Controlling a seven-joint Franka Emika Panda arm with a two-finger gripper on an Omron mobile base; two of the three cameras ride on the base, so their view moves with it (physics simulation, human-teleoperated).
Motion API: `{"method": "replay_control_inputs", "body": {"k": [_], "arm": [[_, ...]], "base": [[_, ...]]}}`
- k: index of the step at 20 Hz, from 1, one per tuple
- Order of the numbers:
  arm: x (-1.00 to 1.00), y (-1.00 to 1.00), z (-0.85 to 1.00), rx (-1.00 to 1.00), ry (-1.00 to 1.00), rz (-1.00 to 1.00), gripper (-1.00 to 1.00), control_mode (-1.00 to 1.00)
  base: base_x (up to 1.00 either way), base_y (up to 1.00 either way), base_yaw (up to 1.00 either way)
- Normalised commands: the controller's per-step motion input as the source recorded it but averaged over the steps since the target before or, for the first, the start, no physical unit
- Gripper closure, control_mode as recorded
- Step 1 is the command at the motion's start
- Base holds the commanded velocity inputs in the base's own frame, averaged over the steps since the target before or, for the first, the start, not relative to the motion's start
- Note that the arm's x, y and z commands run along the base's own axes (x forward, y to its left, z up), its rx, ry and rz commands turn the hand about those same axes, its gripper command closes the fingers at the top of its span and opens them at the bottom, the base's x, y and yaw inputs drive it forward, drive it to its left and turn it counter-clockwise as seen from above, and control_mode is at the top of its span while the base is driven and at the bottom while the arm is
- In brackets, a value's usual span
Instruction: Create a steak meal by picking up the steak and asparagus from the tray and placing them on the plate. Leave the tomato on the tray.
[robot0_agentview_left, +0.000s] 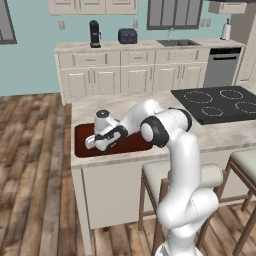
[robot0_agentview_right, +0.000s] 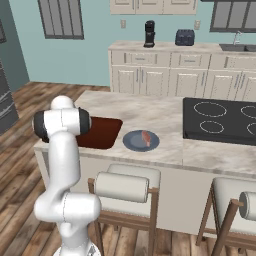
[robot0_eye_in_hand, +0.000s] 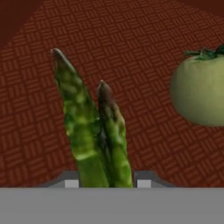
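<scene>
Hand view showed your gripper clenched on the asparagus over the tray, tomato beside. With the steak already plated, you needed to lift and carry to the plate.

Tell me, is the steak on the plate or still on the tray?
On the plate: the steak lies on its right part, apart from the tray.

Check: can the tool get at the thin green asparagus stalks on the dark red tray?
Probably yes: the tool is closed around the asparagus stalks over the woven tray; the green tomato sits apart, clear of it.
</scene>
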Motion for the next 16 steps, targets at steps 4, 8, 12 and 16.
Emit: {"method": "replay_control_inputs", "body": {"k": [4,8,12,16], "arm": [[0.00,0.00,0.00,0.00,0.00,0.00,1.00,-1.00],[-0.15,0.00,0.15,0.00,0.00,0.01,1.00,-1.00],[-0.42,0.00,0.87,0.00,-0.06,0.03,1.00,-1.00],[-0.48,0.00,1.00,0.00,-0.07,0.02,1.00,-1.00]], "base": [[0.00,0.00,0.00],[0.00,0.00,0.00],[0.00,0.00,0.00],[0.00,0.00,0.00]]}}
